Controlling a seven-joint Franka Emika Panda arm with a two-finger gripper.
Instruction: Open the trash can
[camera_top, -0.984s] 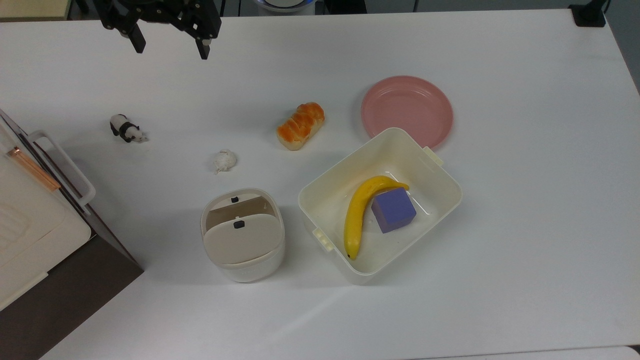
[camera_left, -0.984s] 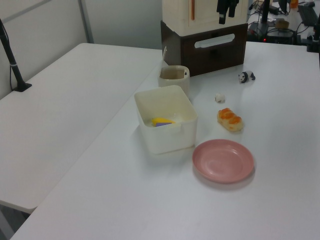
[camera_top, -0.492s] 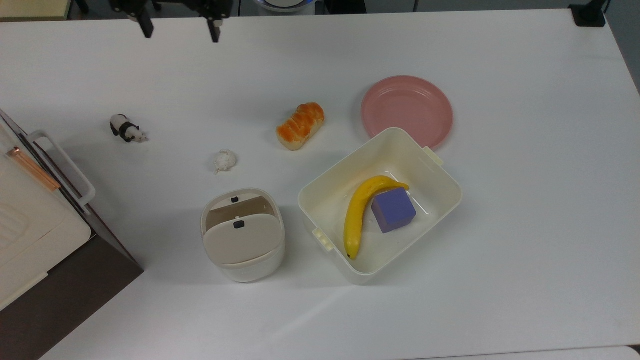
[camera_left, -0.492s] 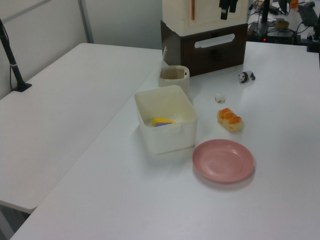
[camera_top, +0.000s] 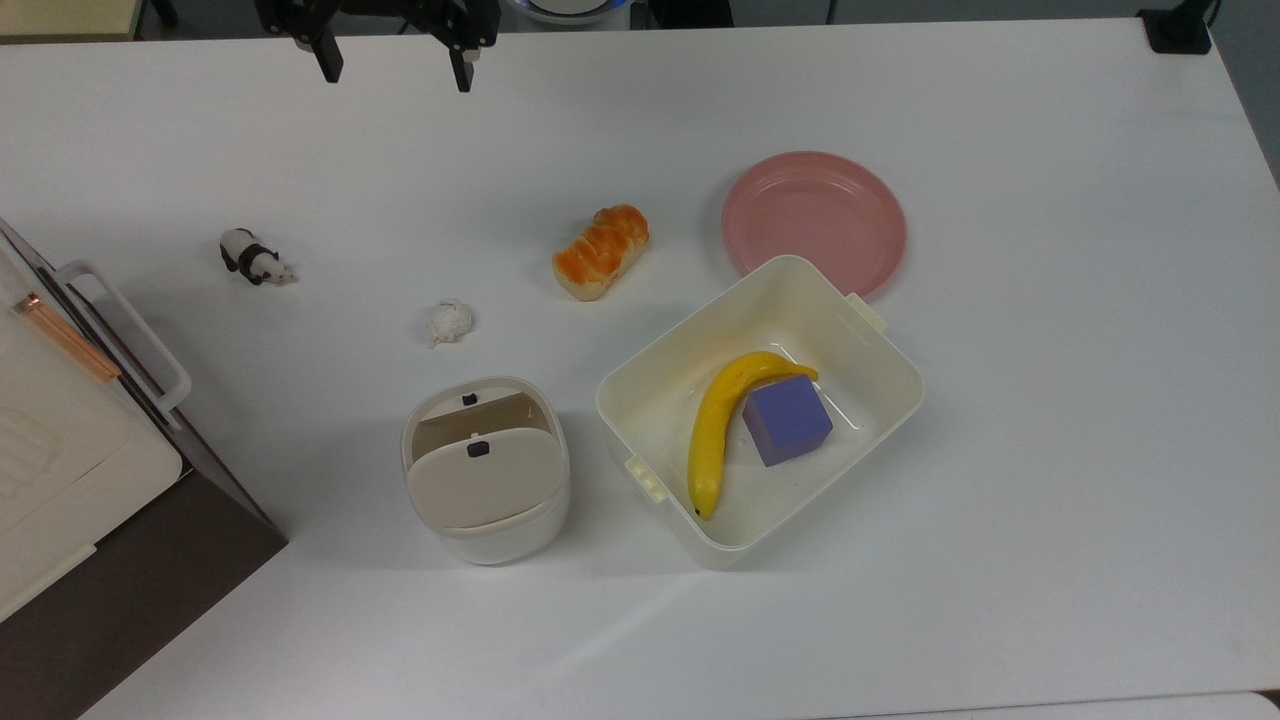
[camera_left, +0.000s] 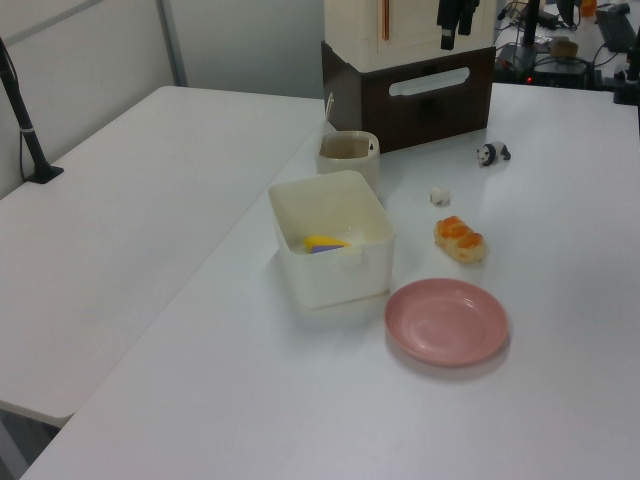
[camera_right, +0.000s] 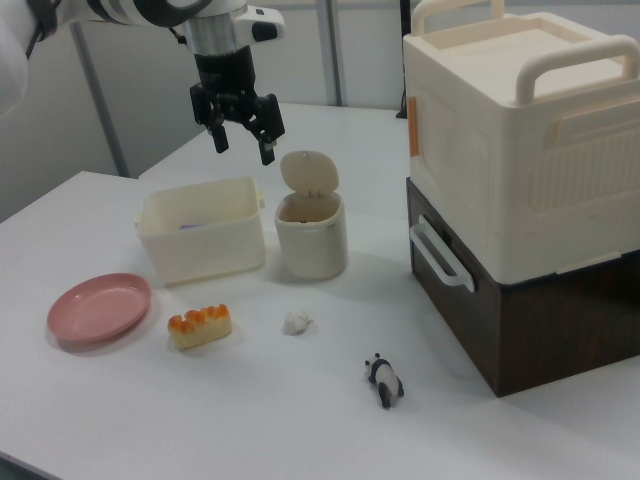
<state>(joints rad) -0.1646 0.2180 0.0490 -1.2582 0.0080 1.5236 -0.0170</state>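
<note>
The small cream-white trash can (camera_top: 487, 530) stands on the white table left of the big tub in the top view. Its beige lid (camera_top: 480, 482) is swung up on its hinge and stands upright in the right view (camera_right: 309, 172). The dark inside of the bin shows below it, and the can (camera_left: 348, 155) also stands behind the tub in the left view. My black gripper (camera_top: 395, 75) hangs open and holds nothing. It is high in the air, far from the can toward the top view's upper edge. In the right view the gripper (camera_right: 242, 148) is above the tub and left of the can; the left view has the gripper (camera_left: 453, 30) near its top edge.
A lidless cream tub (camera_top: 850, 330) holds a banana (camera_top: 715, 430) and a purple cube (camera_top: 787, 420). A pink plate (camera_top: 815, 220), a bread roll (camera_top: 600, 250), a white crumpled lump (camera_top: 449, 321) and a toy panda (camera_top: 252, 257) lie around. A cream box on a dark cabinet (camera_right: 520, 190) stands beside the can.
My gripper, still open, has shifted toward the top view's right, near its upper edge. The trash can and its raised lid have not moved.
</note>
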